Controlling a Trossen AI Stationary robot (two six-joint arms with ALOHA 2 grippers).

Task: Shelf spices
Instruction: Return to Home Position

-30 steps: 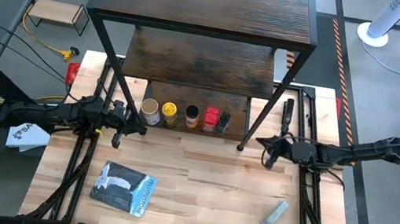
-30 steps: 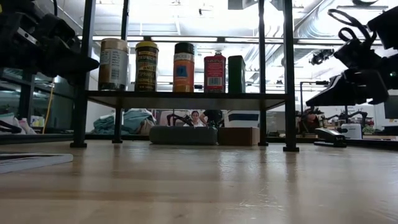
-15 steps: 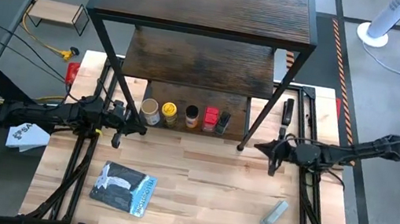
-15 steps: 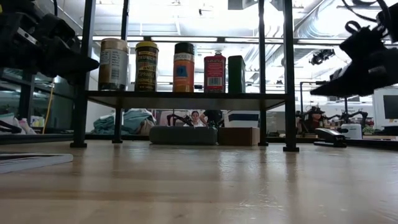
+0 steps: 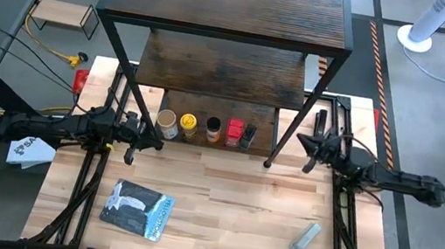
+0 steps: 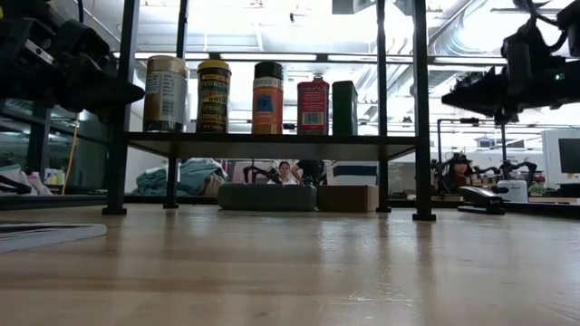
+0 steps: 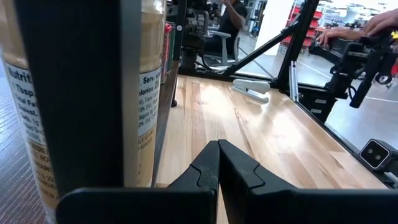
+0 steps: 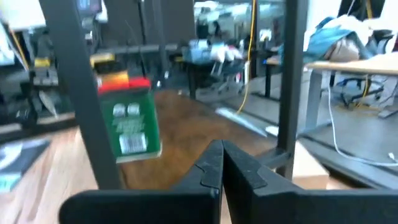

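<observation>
Five spices stand in a row on the lowest board [image 5: 261, 139] of the dark shelf [image 5: 232, 2]: tan-lidded jar [image 5: 167, 121], yellow-lidded jar [image 5: 189, 123], brown jar [image 5: 213, 127], red one [image 5: 234, 130] and green one [image 5: 248, 134]. The low view shows them as well, from the tan-lidded jar [image 6: 166, 93] to the green one [image 6: 344, 108]. My left gripper [image 5: 158, 132] is shut and hangs just left of the tan-lidded jar [image 7: 146, 106], touching nothing. My right gripper [image 5: 301, 140] is shut too, held level in the air right of the shelf's front right leg [image 5: 270, 160], pointing past the spices.
A flat blue-grey packet [image 5: 136, 209] lies near the table's near left side, and a grey-white stapler [image 5: 305, 237] near its right. A black tool [image 5: 321, 122] lies by the far right corner. The shelf's thin black legs [image 6: 422, 109] stand between both grippers and the spices.
My right gripper has risen and moved toward the table's far edge, tipping from a downward slant to level, while its arm has dropped and its outer end has moved toward the near side. It has stayed shut. The spices have kept their places.
</observation>
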